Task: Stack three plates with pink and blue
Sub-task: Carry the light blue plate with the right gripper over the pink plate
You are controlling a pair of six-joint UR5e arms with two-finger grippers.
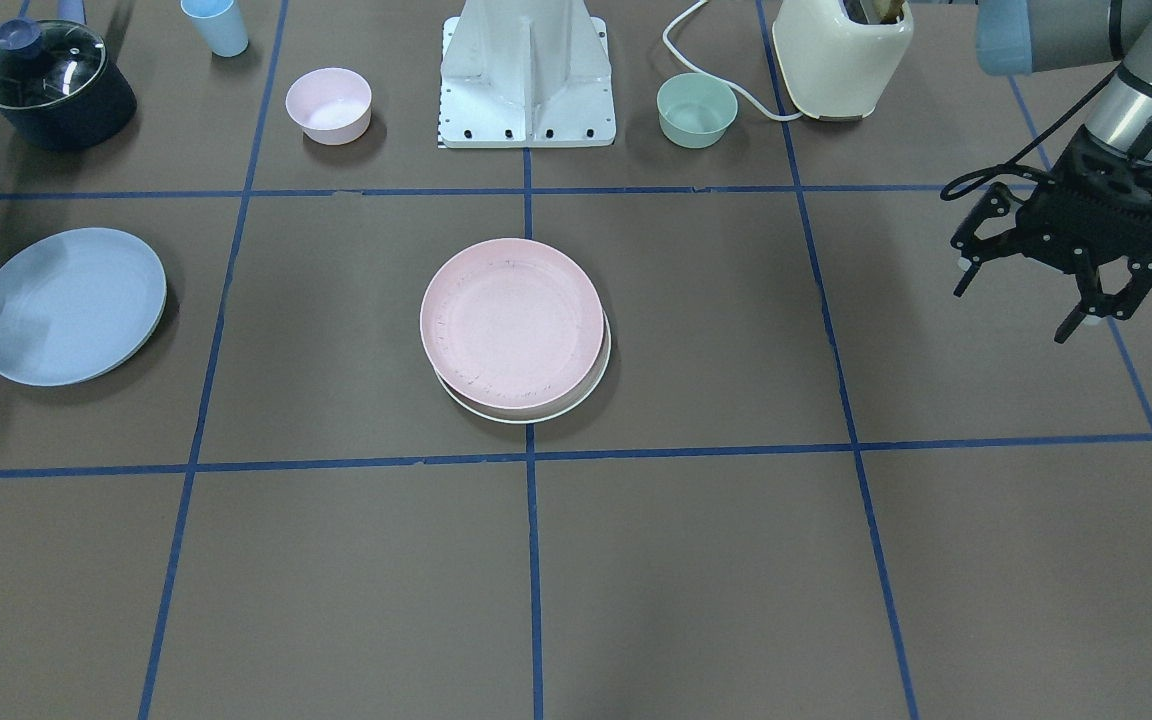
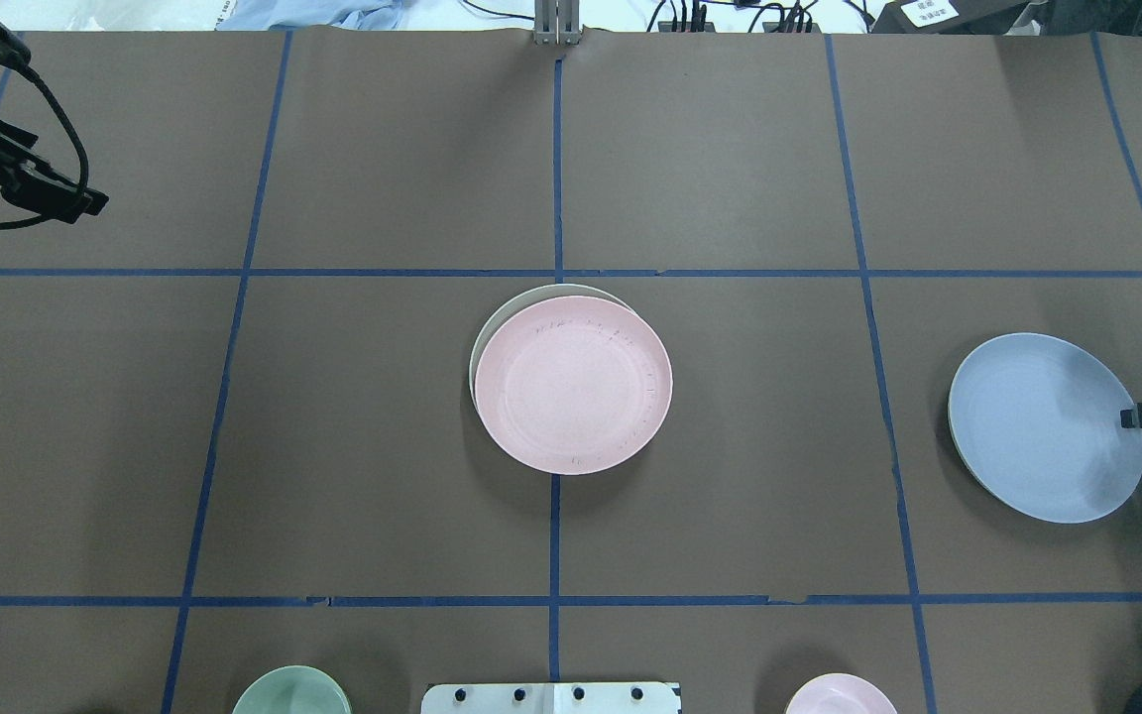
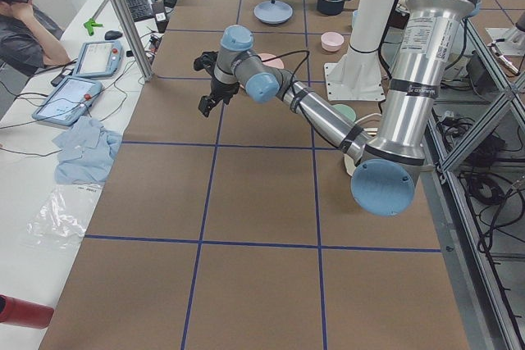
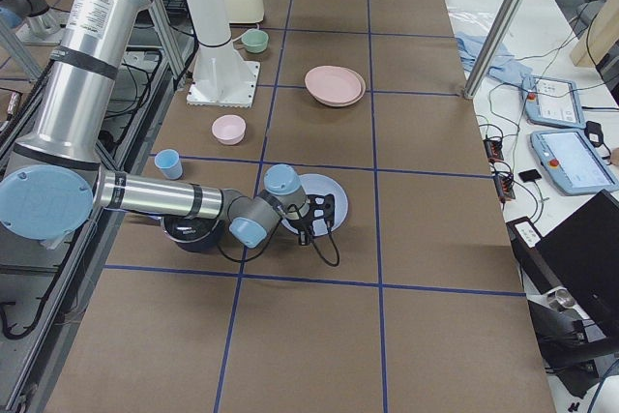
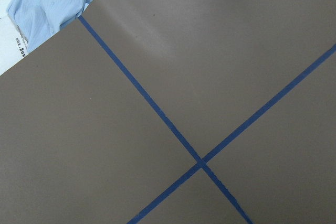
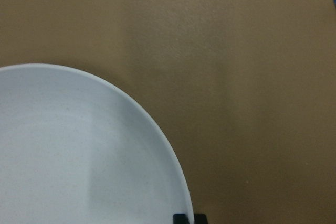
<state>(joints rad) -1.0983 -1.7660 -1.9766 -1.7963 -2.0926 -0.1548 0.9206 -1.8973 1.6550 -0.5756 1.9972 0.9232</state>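
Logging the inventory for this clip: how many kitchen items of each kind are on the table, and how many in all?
Plates: 3 (pink plate, cream-green plate under it, blue plate)
Bowls: 2 (pink bowl, green bowl)
Cups: 1 (light blue cup)
Pots: 1 (lidded dark pot)
Toasters: 1 (cream toaster)
Total: 8

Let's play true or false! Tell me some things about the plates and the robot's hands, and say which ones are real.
1. The pink plate sits on the cream-green plate. True.
2. The blue plate is on top of the stack. False: it is by itself, over on the robot's right side.
3. The left gripper holds a plate. False: its fingers are open and empty, up above the table.
4. The right gripper pinches the blue plate's rim. True.
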